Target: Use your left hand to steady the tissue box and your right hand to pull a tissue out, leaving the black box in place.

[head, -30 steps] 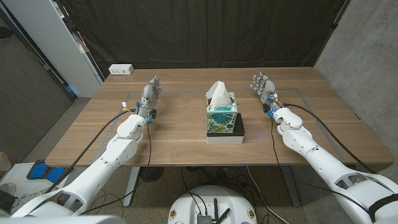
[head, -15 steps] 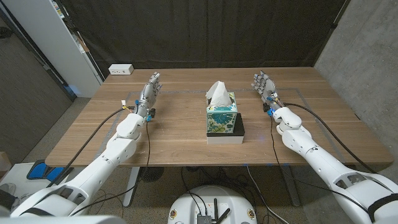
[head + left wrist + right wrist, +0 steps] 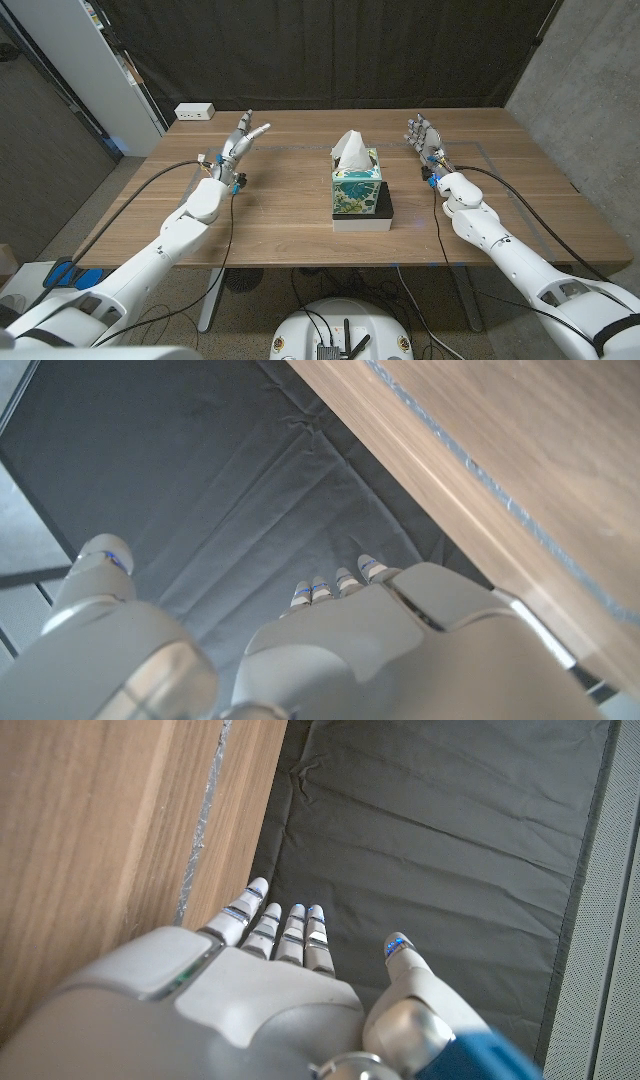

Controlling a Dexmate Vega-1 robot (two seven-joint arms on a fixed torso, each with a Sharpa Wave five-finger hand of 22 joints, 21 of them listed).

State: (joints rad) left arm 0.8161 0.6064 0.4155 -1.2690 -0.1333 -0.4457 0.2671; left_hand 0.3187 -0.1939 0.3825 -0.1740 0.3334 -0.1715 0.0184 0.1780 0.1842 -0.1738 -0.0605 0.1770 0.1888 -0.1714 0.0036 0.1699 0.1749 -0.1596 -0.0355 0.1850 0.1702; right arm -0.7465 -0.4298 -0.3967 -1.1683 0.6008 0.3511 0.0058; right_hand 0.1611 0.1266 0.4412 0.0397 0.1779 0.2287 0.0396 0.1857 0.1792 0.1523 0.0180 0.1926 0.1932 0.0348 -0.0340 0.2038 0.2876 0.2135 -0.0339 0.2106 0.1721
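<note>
Both hands are empty with fingers apart — left hand and right hand, each well apart from the tissue box, mid-table on the black box. Risk, likely: pulling the tissue before the left hand braces could lift or shift both boxes.

Even, soft overhead light, faint shadows, sharp head view, wrist foregrounds blurred

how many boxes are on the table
3. The tissue box stands at the table's middle on top of the black box, which sits on a white base. A small white box sits at the far left corner. None looks hidden.
</note>
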